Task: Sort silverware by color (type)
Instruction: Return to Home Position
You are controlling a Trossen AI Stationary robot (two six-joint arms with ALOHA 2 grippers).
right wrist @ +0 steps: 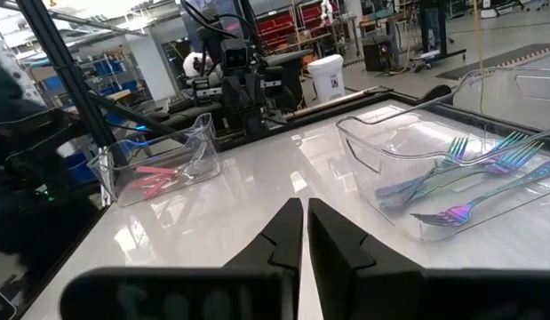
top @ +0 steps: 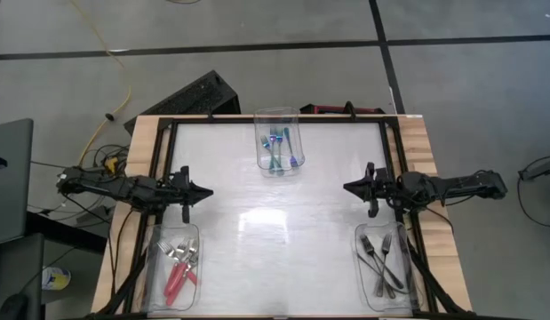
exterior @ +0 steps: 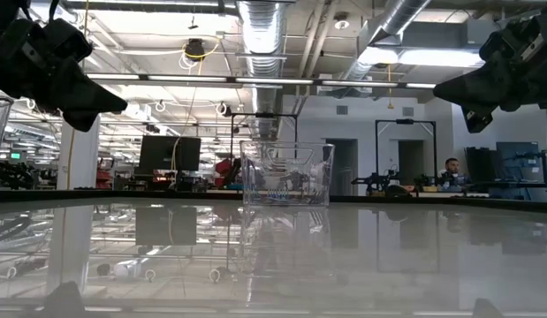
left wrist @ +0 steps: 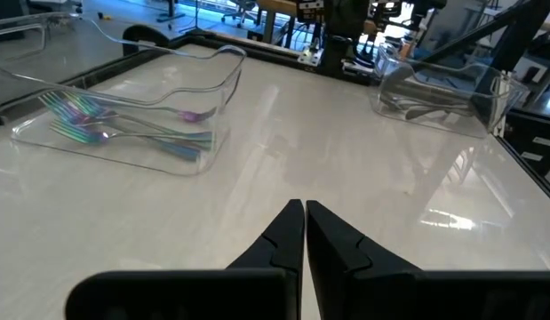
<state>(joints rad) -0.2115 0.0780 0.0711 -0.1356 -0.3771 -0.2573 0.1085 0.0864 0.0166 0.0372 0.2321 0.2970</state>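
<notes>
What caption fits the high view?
Sorting done: pink forks, rainbow forks, black forks binned separately; left gripper, right gripper shut, empty.

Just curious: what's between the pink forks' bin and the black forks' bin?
Nothing: the high view shows bare table between the pink forks' bin and black forks' bin.
</notes>
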